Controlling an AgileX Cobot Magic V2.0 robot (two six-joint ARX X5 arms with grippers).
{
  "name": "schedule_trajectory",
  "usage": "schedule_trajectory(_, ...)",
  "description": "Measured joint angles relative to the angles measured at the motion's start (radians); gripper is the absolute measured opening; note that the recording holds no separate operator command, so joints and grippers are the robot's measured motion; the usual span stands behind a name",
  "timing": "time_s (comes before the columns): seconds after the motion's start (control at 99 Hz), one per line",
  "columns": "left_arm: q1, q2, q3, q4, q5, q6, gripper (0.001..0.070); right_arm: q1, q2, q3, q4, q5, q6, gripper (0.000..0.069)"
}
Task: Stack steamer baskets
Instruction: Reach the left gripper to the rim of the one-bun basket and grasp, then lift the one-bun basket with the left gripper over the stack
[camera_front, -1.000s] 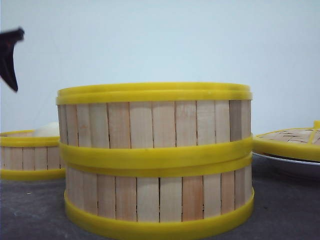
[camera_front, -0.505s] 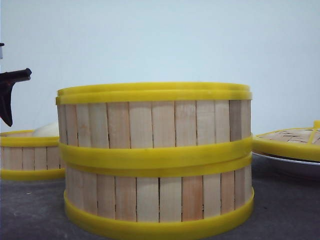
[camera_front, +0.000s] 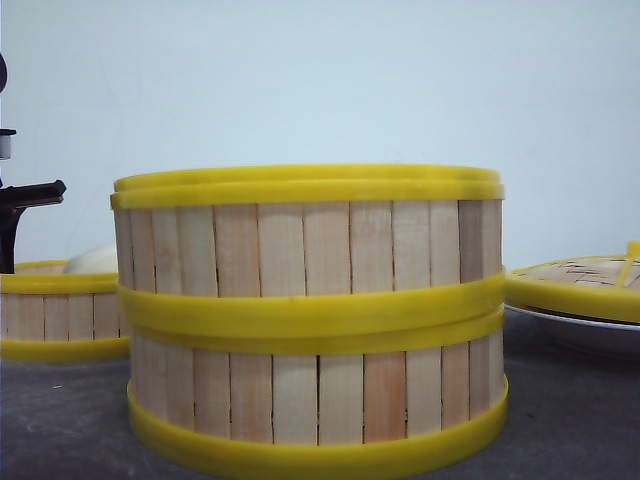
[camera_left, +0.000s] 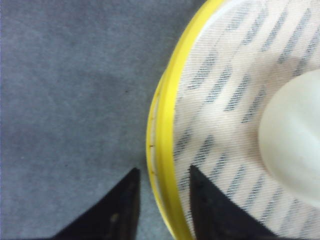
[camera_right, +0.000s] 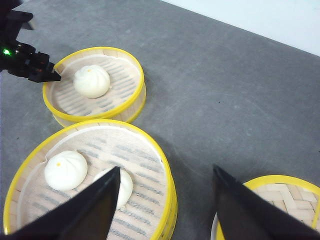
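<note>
Two steamer baskets (camera_front: 310, 320) stand stacked in the middle of the front view, with two white buns in the upper one (camera_right: 172, 191). A third steamer basket (camera_front: 60, 315) sits alone at the left, holding one bun (camera_left: 295, 135). My left gripper (camera_left: 162, 172) is open and straddles this basket's yellow rim (camera_left: 167, 115), one finger outside and one inside. From the front only a part of the left gripper (camera_front: 12, 235) shows at the left edge. My right gripper (camera_right: 166, 168) hangs open above the table, between the stack and the lid, holding nothing.
A flat woven lid (camera_front: 580, 285) with a yellow rim lies on a white plate at the right, and the lid (camera_right: 280, 200) also shows in the right wrist view. The table has a grey cloth surface (camera_right: 225, 100). A pale wall stands behind.
My left gripper has come down at the left, from above the lone basket to its rim. The stack and the lid have not moved.
</note>
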Motion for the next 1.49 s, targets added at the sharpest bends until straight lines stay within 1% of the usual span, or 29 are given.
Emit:
schedule_trajectory(0.061,-0.002,0.0,0.0,0.001,-0.003,-0.005,0.0059,0.0,0.0,0.0,0.0,0.0,0.0,0.0356)
schedule_trajectory(0.162,0.0,0.0,0.002,0.0,-0.003,-0.006,0.0037,0.0,0.0,0.0,0.0,0.0,0.0,0.0356)
schedule_trajectory(0.404,0.0,0.0,0.002,-0.002,-0.003,-0.006,0.0034,0.0,0.0,0.0,0.0,0.0,0.0,0.0356)
schedule_trajectory(0.535,0.0,0.0,0.019,-0.029,-0.004,-0.008,0.0034,0.0,0.0,0.0,0.0,0.0,0.0,0.0356)
schedule_trajectory(0.626,0.002,0.001,0.065,-0.074,-0.003,-0.008,0.0034,0.0,0.0,0.0,0.0,0.0,0.0,0.0356)
schedule_trajectory(0.788,0.015,0.001,0.2,-0.161,0.007,-0.001,0.0033,0.0,0.0,0.0,-0.002,0.0,0.0,0.0356)
schedule_trajectory(0.909,0.036,-0.009,0.29,-0.212,0.071,-0.001,0.0033,0.0,-0.004,0.0,-0.01,0.008,-0.001,0.0356)
schedule_trajectory(1.0,0.036,-0.045,0.344,-0.24,0.112,0.0,0.0033,0.0,-0.015,0.0,-0.01,0.011,-0.001,0.0356)
schedule_trajectory(1.091,0.028,-0.1,0.394,-0.285,0.172,0.001,0.0033,0.0,-0.032,0.0,-0.009,0.011,-0.001,0.0356)
schedule_trajectory(1.202,0.004,-0.17,0.432,-0.348,0.248,0.012,0.0033,0.0,-0.05,0.0,-0.009,0.038,-0.001,0.0356)
schedule_trajectory(1.333,-0.04,-0.242,0.436,-0.433,0.288,0.039,0.0033,0.0,-0.069,0.0,-0.008,0.06,-0.001,0.0356)
schedule_trajectory(1.394,-0.059,-0.266,0.436,-0.467,0.315,0.05,0.0033,0.0,-0.079,0.0,-0.009,0.06,-0.001,0.0356)
schedule_trajectory(1.495,-0.095,-0.311,0.436,-0.508,0.349,0.056,0.0033,0.0,-0.093,0.0,-0.008,0.06,-0.001,0.0356)
